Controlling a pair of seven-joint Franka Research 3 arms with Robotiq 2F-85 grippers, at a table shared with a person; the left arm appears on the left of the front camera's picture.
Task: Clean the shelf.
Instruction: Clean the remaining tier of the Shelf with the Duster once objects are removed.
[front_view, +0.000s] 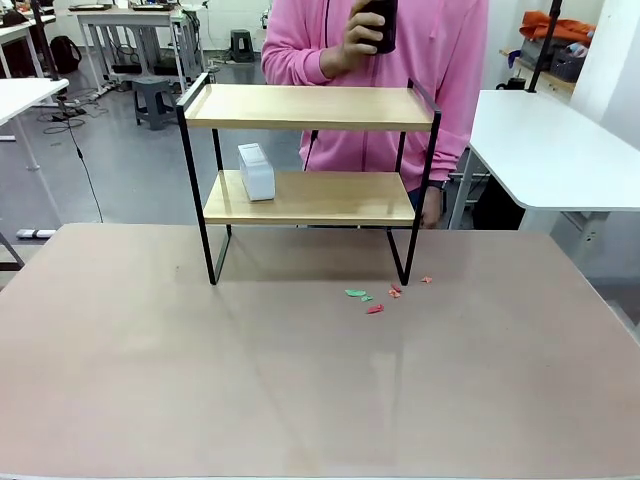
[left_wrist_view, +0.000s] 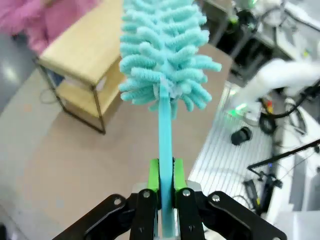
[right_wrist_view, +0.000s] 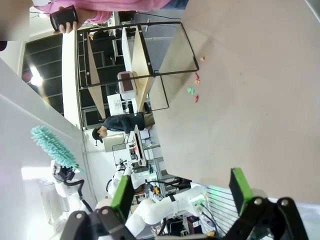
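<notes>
Both well back from the shelf (front_view: 310, 107): left gripper (left_wrist_view: 166, 175) clenched on teal duster (left_wrist_view: 162, 55), right gripper (right_wrist_view: 181, 189) spread wide, empty.

The shelf (front_view: 310, 107) is a small two-tier rack: two light wood boards, one above the other, held in a thin black metal frame on four legs. It stands upright at the far side of the counter (front_view: 200, 380), near the middle and a little to the left, its long side facing the near edge. A small white box (front_view: 256, 171) stands toward the left end of the lower board.
</notes>
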